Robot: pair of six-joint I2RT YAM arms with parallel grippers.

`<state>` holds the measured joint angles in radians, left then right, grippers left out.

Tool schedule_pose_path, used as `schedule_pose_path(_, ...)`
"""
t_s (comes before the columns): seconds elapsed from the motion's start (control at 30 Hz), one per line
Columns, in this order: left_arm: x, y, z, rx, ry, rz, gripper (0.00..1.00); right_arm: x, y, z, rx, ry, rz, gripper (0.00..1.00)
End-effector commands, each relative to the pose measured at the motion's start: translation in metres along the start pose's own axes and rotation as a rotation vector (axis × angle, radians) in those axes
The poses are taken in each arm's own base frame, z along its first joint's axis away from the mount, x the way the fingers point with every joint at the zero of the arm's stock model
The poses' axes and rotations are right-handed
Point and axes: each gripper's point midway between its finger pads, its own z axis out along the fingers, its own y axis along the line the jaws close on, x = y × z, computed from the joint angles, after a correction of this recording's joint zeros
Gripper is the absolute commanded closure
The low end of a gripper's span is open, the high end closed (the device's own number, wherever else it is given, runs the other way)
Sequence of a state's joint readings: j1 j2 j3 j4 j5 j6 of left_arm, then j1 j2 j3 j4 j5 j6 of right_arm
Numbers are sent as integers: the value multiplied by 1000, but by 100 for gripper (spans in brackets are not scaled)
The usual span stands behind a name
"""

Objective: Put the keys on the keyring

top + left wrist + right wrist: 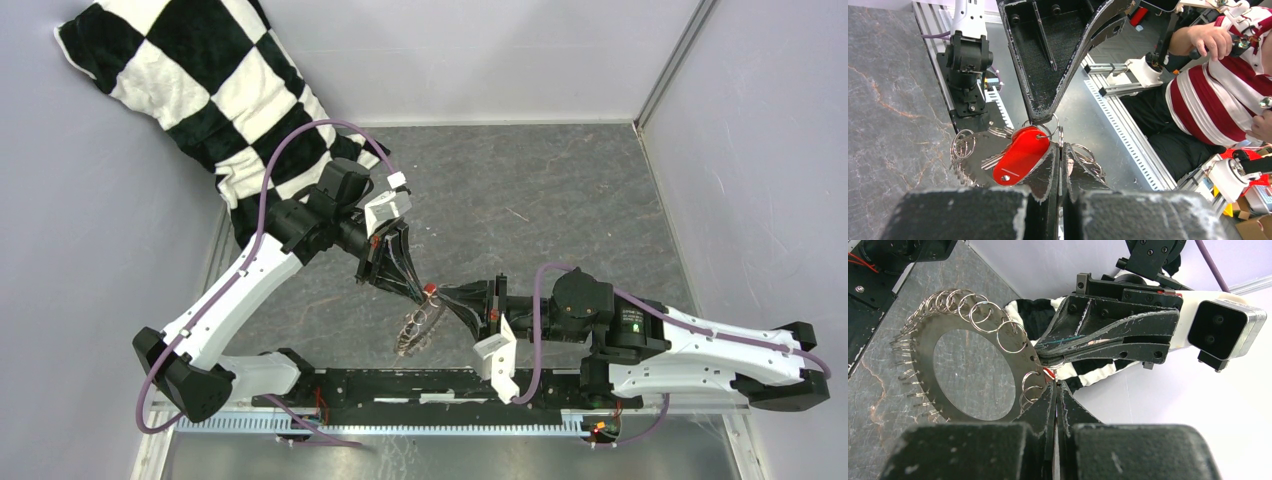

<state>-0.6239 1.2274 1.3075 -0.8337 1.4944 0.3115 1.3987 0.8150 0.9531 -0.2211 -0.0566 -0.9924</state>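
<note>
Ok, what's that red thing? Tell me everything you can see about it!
The red key tag is shiny plastic, a long rounded shape, with a small hole at one end and a thin metal ring at the other. It sits tilted in front of the toothed keyring, against the shut left gripper. The shut right gripper touches its ring.

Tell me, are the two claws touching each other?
Apart. The right wrist view shows checked cloth through a gap between the left claw and the right claw.
</note>
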Motion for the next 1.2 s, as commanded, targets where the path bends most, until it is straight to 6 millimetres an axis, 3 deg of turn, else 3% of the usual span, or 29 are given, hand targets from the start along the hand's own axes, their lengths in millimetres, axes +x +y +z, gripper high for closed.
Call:
schedule_pose_path(0.0, -9, -9, 0, 32, -12, 18, 98, -12, -10, -1, 26, -50, 4, 99)
schedule_pose_path(0.3, -8, -8, 0, 14, -8, 12, 98, -7, -2, 2, -3, -32, 4, 99)
schedule_pose_path(1.17, -5, 10, -1, -79, 6, -70, 98, 2, -3, -2, 23, 9, -16, 99)
